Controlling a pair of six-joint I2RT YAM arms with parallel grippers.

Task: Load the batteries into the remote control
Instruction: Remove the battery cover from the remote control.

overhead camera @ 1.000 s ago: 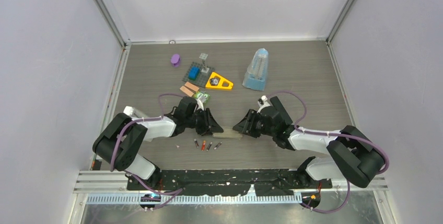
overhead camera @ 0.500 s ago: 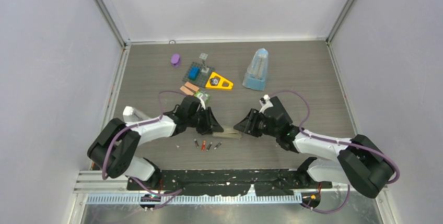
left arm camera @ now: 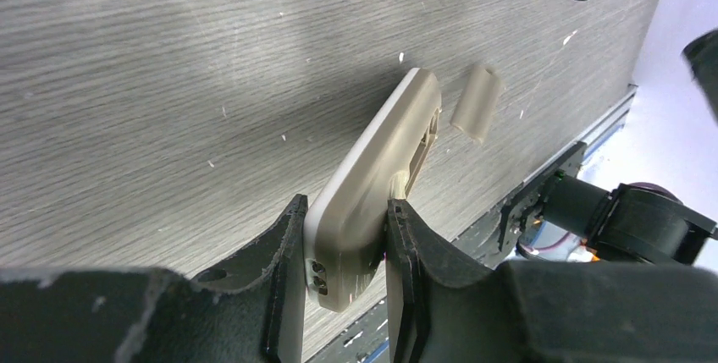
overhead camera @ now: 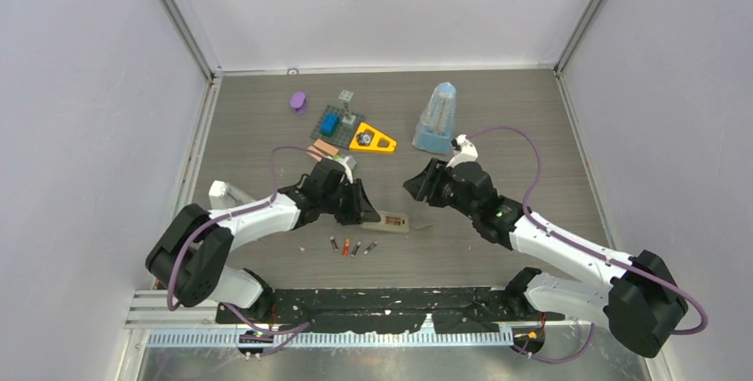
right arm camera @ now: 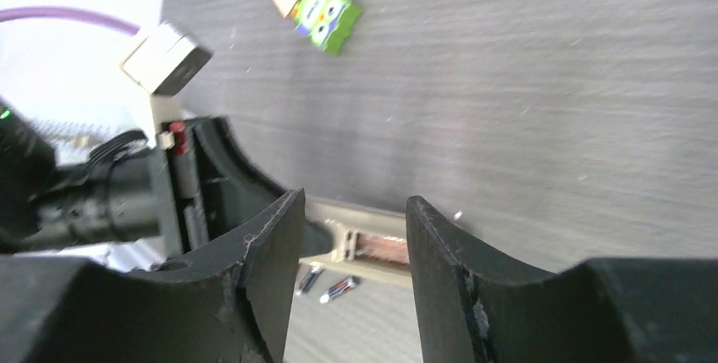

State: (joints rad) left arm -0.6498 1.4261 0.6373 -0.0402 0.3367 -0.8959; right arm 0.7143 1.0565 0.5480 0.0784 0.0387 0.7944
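My left gripper (left arm camera: 347, 211) is clamping one end of the small beige plastic remote control (left arm camera: 381, 151), mid-frame, down at the surface (overhead camera: 533, 132). Right gripper (right arm camera: 353, 202) is hovering released. Remote is risking twisting loose and knocking the thin dark batteries (overhead camera: 351, 246) just below.

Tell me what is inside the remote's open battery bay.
Inside the remote, only copper-coloured metal shows, and no battery is seen there. The batteries lie on the table. The bay's ends are in view from above.
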